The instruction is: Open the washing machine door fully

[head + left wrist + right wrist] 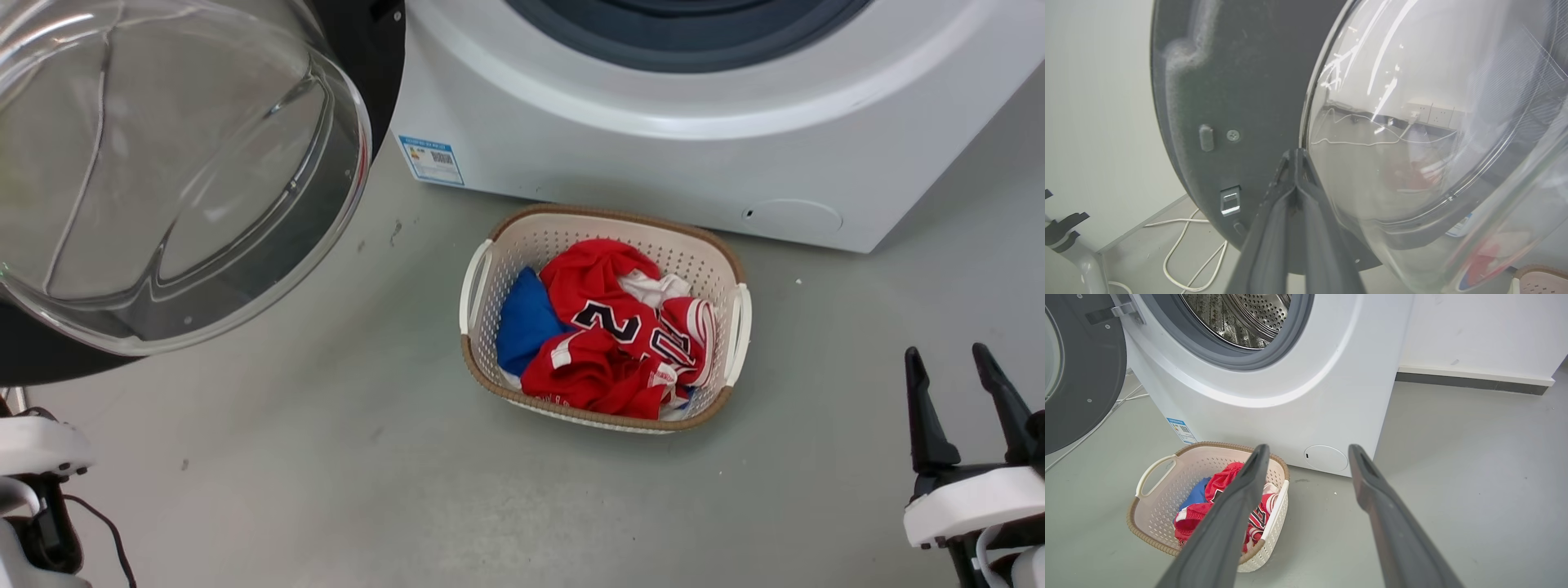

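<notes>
Above grey floor (326,457), black-rimmed glass washing machine door (163,163) gapes; left gripper (1295,157) closed, right gripper (1307,449) wide.

washing machine door (163,163) upper left, laundry basket (604,215) at centre, right claw (947,353) apart lower right

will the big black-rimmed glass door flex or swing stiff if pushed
The round black-rimmed glass door looks rigid, so it would probably swing as one piece on its metal hinge. Its glossy bulging glass is likely slippery to push.
</notes>
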You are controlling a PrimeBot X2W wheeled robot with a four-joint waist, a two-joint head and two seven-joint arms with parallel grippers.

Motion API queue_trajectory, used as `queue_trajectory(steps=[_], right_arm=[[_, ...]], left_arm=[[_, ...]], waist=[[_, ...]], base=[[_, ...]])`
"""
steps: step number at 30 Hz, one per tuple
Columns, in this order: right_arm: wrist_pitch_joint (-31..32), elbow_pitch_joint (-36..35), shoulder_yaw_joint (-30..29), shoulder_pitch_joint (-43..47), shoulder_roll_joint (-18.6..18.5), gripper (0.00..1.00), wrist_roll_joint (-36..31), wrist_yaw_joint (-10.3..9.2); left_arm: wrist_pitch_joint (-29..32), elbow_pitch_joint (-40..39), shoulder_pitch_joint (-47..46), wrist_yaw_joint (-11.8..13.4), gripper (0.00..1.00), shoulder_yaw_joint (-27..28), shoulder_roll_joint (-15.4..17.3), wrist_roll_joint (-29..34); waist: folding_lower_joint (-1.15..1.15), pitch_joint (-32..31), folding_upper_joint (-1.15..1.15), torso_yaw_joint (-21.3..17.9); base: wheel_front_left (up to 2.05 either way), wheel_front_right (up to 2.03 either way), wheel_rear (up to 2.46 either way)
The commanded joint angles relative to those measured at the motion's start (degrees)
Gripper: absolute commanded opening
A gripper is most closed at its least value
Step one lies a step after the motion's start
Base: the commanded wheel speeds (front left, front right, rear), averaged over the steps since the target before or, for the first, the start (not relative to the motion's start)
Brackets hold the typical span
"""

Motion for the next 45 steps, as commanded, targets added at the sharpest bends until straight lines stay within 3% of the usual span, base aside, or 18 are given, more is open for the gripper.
queue_trajectory(steps=[1,7,23,29,31,35,45], right_arm=[[-0.1,-0.2,0.1,0.7,0.5,1.0,-0.3,-0.01],[-0.1,-1.1,0.2,2.7,2.4,1.0,-1.1,-0.02],[-0.1,-6.6,0.6,8.1,6.0,1.0,-3.2,-0.01],[-0.1,-8.0,0.9,9.7,7.0,1.0,-3.4,-0.02],[-0.2,-10.8,2.0,9.3,10.0,1.0,-6.9,0.01],[-0.1,-14.9,2.1,12.1,11.1,1.0,-10.0,-0.04],[-0.1,-16.8,2.0,14.0,11.5,1.0,-6.6,-0.01]], left_arm=[[-0.2,-1.0,1.2,-0.1,0.0,-0.1,-0.1,0.0],[-0.2,-6.8,5.7,-0.5,0.0,-1.4,-1.6,0.3],[-0.2,-20.8,18.7,-0.9,0.0,-11.2,-5.3,1.0],[-0.2,-23.1,22.6,-0.8,0.0,-15.5,-6.2,1.0],[-0.2,-23.3,23.7,-0.8,0.0,-17.0,-6.4,1.0],[-0.1,-23.6,25.4,-0.6,0.0,-19.9,-6.8,0.6],[-0.2,-24.5,29.2,2.0,0.0,-25.8,-7.0,0.3]], waist=[[0.0,-1.5,0.0,-0.5],[0.0,-5.2,0.0,-1.4],[0.0,-13.5,0.0,-5.2],[0.0,-16.3,0.0,-7.9],[0.0,-17.4,0.0,-8.7],[0.0,-18.6,0.0,-10.1],[0.0,-20.0,0.0,-12.2]], base=[[0.0,0.0,0.0],[0.0,0.0,0.0],[0.0,0.0,0.0],[0.0,0.0,0.0],[0.0,0.0,0.0],[0.0,0.0,0.0],[0.0,0.0,0.0]])
